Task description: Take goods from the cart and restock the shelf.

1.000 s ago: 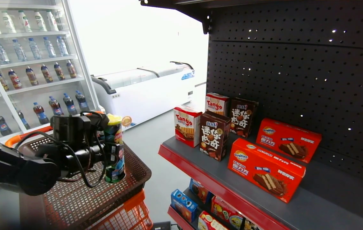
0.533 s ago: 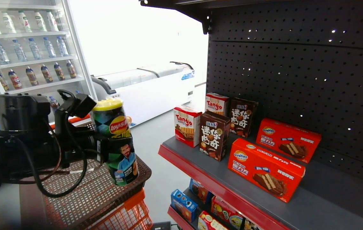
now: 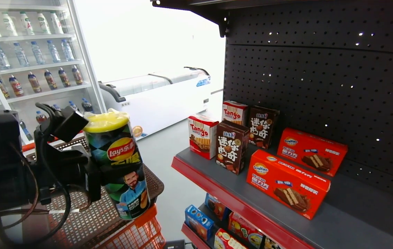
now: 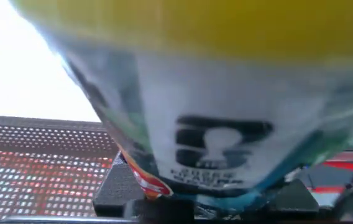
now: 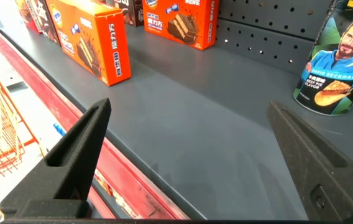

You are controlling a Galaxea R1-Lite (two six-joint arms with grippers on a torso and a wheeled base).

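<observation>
The robot's left end effector (image 3: 96, 176) is clenched around the middle of a chip canister (image 3: 118, 166), holding it in the air above the brown mesh basket of the cart (image 3: 79, 224), to the left of the shelf (image 3: 341, 214) and well apart from it. The canister is a tall tube with a yellow lid under a wrinkled clear film. Its wrap is a dark green and blue geometric pattern, with a round red and yellow logo high on the front and a printed figure in a blue shirt lower down. It leans slightly, lid tipped toward the arm. Seen from the left wrist, the canister (image 4: 226, 124) sits hard against the lens. On the shelf's grey deck stand wafer cartons (image 3: 202, 136), brown boxes (image 3: 231, 147) and red-orange boxes (image 3: 288, 185). The right end effector (image 5: 195, 162) hangs over bare deck, its two black fingers spread wide with nothing between them, near a second canister (image 5: 335, 68) standing upright.
</observation>
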